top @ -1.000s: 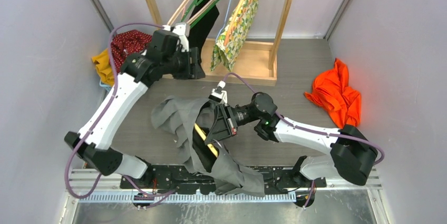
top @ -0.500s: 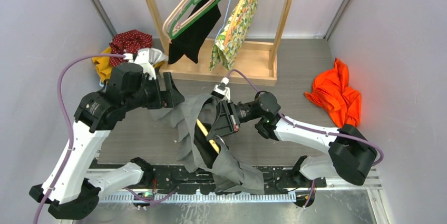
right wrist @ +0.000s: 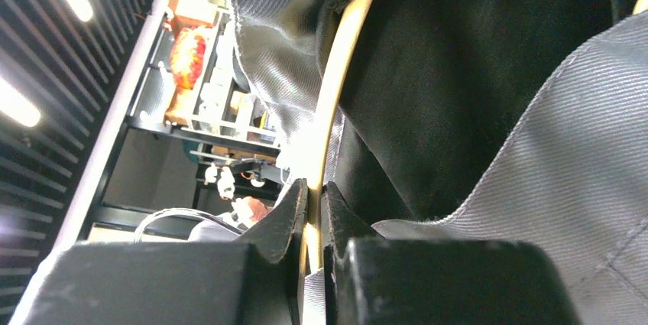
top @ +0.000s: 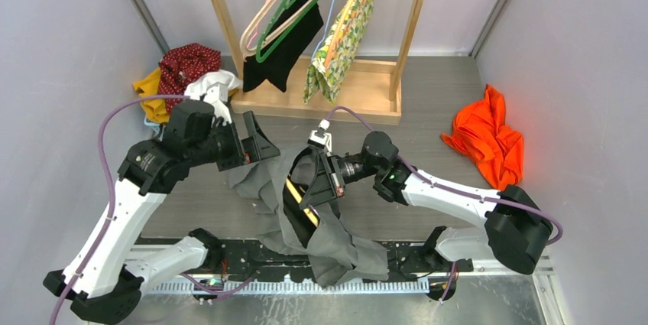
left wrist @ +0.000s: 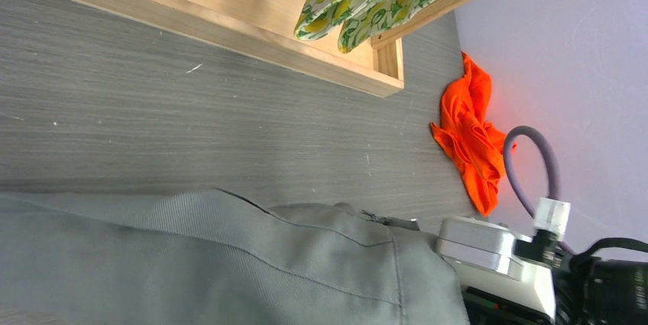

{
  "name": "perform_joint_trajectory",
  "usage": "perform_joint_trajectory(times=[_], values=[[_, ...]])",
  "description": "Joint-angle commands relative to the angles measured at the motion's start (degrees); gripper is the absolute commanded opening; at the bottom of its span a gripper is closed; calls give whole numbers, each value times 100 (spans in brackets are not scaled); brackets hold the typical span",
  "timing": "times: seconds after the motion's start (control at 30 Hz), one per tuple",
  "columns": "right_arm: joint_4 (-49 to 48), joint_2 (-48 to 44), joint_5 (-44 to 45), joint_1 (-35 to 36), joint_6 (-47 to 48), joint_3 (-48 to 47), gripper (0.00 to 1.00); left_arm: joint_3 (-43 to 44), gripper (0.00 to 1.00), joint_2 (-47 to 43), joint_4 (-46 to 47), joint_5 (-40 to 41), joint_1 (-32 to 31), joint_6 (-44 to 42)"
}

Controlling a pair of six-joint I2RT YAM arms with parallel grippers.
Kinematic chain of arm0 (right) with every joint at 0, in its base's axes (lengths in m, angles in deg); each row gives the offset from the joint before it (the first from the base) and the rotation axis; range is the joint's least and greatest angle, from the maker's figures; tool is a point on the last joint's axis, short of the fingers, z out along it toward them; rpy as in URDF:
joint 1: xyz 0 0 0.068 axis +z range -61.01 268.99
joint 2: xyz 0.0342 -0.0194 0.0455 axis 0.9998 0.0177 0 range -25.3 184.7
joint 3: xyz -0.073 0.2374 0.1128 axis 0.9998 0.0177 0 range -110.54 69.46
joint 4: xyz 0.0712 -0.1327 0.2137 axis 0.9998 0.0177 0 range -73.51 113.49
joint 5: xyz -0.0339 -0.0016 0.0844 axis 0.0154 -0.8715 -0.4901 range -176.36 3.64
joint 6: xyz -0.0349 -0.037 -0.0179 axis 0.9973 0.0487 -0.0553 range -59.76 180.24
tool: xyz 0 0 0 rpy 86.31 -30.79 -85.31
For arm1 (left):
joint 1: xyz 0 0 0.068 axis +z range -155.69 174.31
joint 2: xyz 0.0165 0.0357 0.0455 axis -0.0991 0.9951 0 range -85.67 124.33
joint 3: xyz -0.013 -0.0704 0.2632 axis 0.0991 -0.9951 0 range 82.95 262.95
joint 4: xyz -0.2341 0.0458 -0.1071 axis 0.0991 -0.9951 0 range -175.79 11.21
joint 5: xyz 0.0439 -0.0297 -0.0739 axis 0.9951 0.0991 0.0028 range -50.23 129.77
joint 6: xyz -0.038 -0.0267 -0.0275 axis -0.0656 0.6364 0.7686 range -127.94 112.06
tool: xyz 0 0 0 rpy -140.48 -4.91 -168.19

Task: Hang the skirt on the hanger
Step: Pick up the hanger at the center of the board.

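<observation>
The grey skirt (top: 336, 245) hangs crumpled in the air above the near middle of the floor, draped over a yellow hanger (top: 298, 199). My right gripper (top: 321, 180) is shut on the hanger's bar, inside the skirt. In the right wrist view the fingers (right wrist: 294, 210) pinch the yellow bar (right wrist: 336, 88), with grey cloth (right wrist: 581, 187) on both sides. My left gripper (top: 260, 145) hovers at the skirt's upper left edge, and its jaws look spread. In the left wrist view the skirt (left wrist: 229, 264) fills the bottom and hides my fingers.
A wooden rack base (top: 359, 92) stands at the back, with a black garment (top: 286, 34) and a leaf-print one (top: 344, 42) hanging on hangers above it. An orange cloth (top: 489, 141) lies at the right. A red, yellow and white pile (top: 183, 73) lies at the back left.
My left arm came down from the rack to the skirt's upper left edge. The skirt has bunched in toward the hanger. My right gripper kept hold of the hanger.
</observation>
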Motion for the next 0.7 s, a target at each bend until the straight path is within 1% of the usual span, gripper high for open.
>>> perform_joint_trajectory(times=[0.0, 0.13, 0.3, 0.37, 0.57, 0.6, 0.67], values=[[329, -224, 95, -52, 678, -366, 1, 80, 100, -389, 163, -106, 7, 290], [275, -110, 115, -62, 698, -367, 1, -73, 99, -446, 228, -222, 7, 401], [267, -27, 132, -112, 697, -426, 1, -562, 90, -505, 568, -418, 6, 589], [271, -8, 129, -129, 706, -462, 1, -732, 88, -539, 687, -431, 7, 648], [272, 138, 124, -147, 712, -568, 1, -1068, 88, -389, 1017, -531, 7, 691], [272, 169, 120, -148, 723, -579, 1, -1092, 85, -357, 1082, -541, 7, 702], [236, 226, 95, -138, 702, -598, 1, -1090, 84, -277, 1200, -557, 6, 713]])
